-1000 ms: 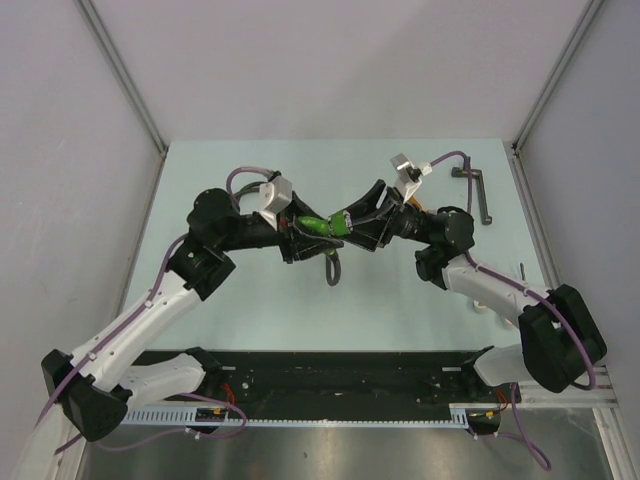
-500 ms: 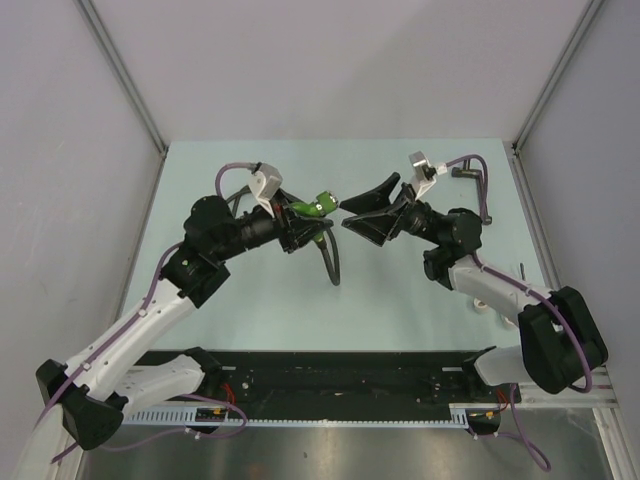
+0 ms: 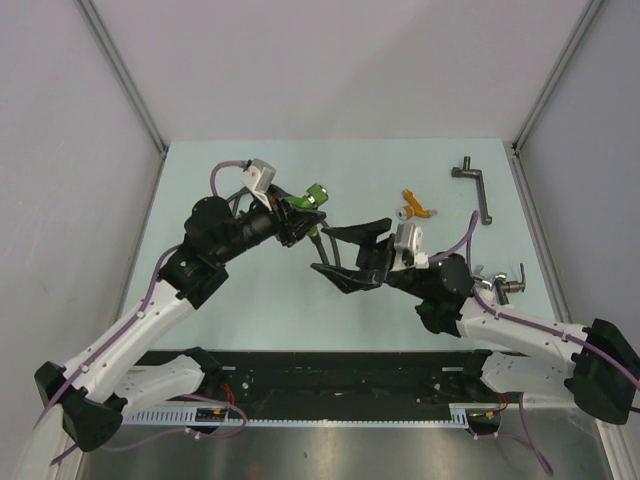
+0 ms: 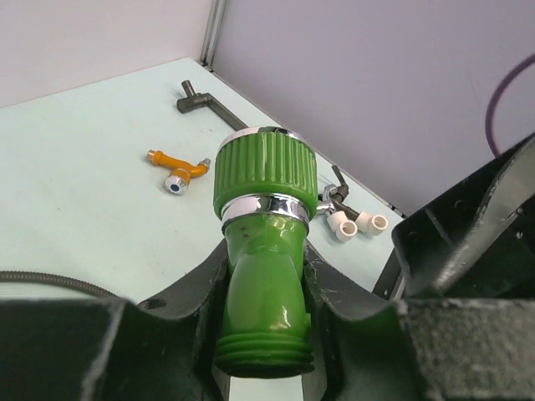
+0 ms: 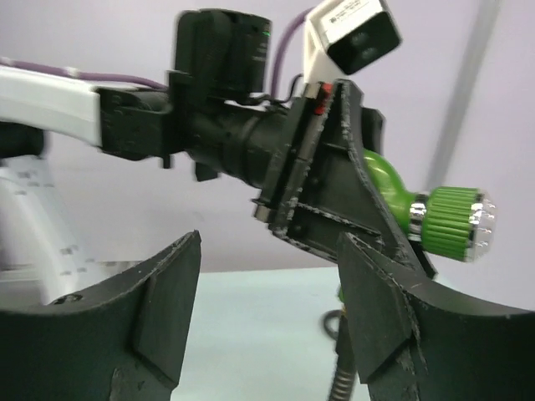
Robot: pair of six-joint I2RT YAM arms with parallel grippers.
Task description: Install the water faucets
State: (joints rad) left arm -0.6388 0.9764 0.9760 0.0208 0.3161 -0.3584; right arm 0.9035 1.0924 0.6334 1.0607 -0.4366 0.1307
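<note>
Though tiny overhead, jaws' green faucet (image 4: 266,251)

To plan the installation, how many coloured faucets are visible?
2: the green faucet in the left end effector, the orange faucet lying on the table. Others may be hidden.

Clad in white shells (image 3: 140,322) along the lower links, black at the joint housings (image 3: 212,225). Strung with purple cables (image 5: 287,42) running along the casing. Capped at each wrist by a pale grey camera block (image 3: 262,173). Tipped with matte black, wedge-shaped fingers (image 5: 159,309), rough and chipped along the edges.
</note>
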